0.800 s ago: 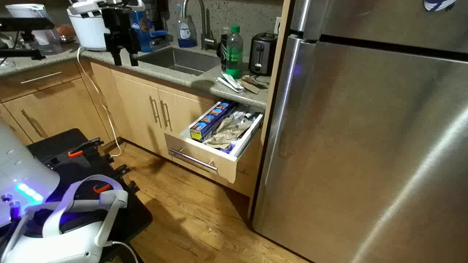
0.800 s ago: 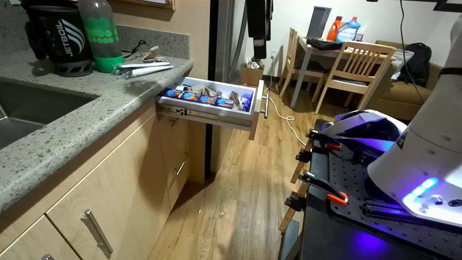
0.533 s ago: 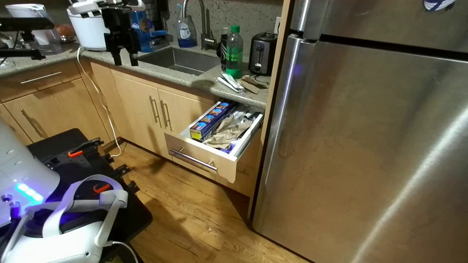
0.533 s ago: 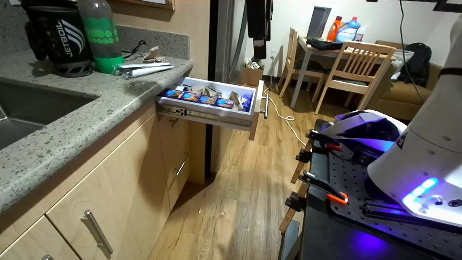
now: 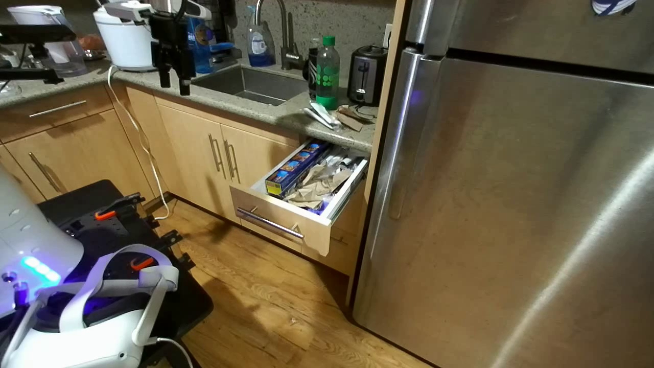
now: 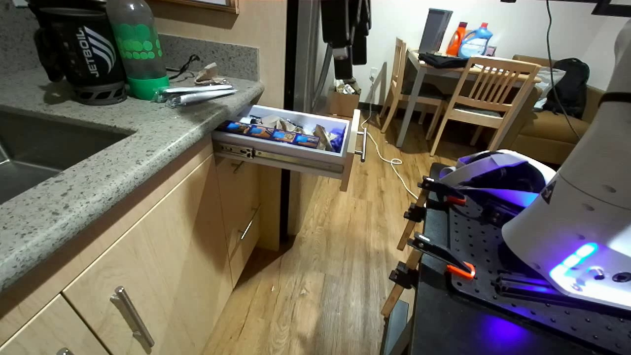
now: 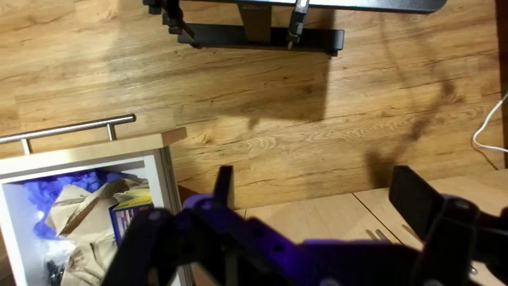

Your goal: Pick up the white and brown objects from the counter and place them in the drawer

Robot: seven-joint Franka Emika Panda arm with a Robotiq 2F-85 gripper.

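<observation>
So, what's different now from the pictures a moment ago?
The claw has turned slightly, its body shifting a little to the right in an exterior view. It hangs open; nothing was grabbed or let go. The drawer stayed pulled out, and the white objects and brown objects stayed on the counter.

Glossy metal on fridge [image 5: 511, 179], duller metal in sink [image 5: 265, 82]; smooth, speckled stone on counter [image 6: 165, 129]; wood front on drawer [image 5: 278, 213]; clear, shiny plastic on white objects [image 6: 204, 97]; creased matt paper, apparently, in brown objects [image 5: 349, 119].
</observation>
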